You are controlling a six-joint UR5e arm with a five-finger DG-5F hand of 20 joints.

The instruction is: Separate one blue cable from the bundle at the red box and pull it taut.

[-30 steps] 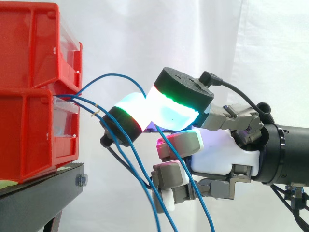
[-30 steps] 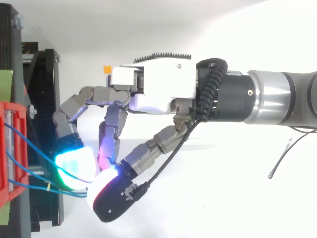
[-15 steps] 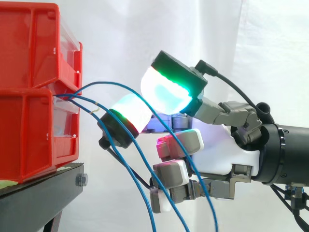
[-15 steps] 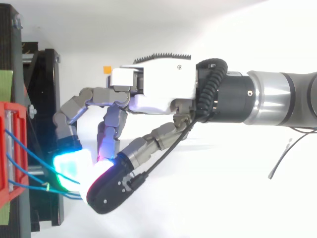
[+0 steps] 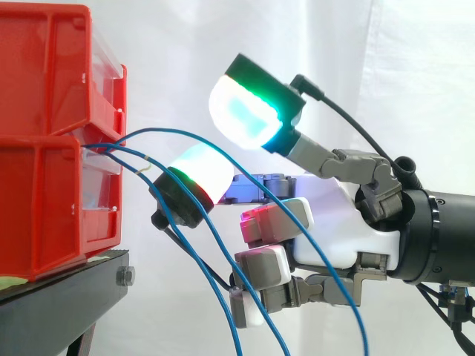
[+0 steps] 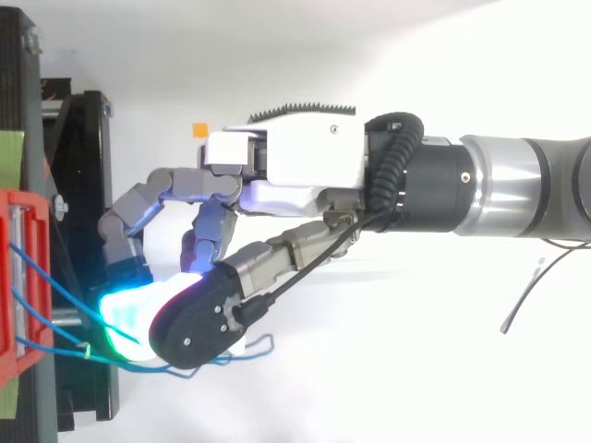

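White curtain (image 5: pixel 312 44) hanging behind; red plastic bins (image 5: pixel 44 148) sitting stacked on black stand (image 5: pixel 67 289). Thin blue cables (image 5: pixel 185 133) arching rightward from bins, drooping across robot hand (image 5: pixel 334 230). Hand standing spread, thumb pad (image 5: pixel 245 115) raised clear of fingertips (image 5: pixel 199 172), pinching nothing; topmost cable running between them.

Hand (image 6: pixel 286 171) beside blue cables (image 6: pixel 46 274) at red box (image 6: pixel 28 208)
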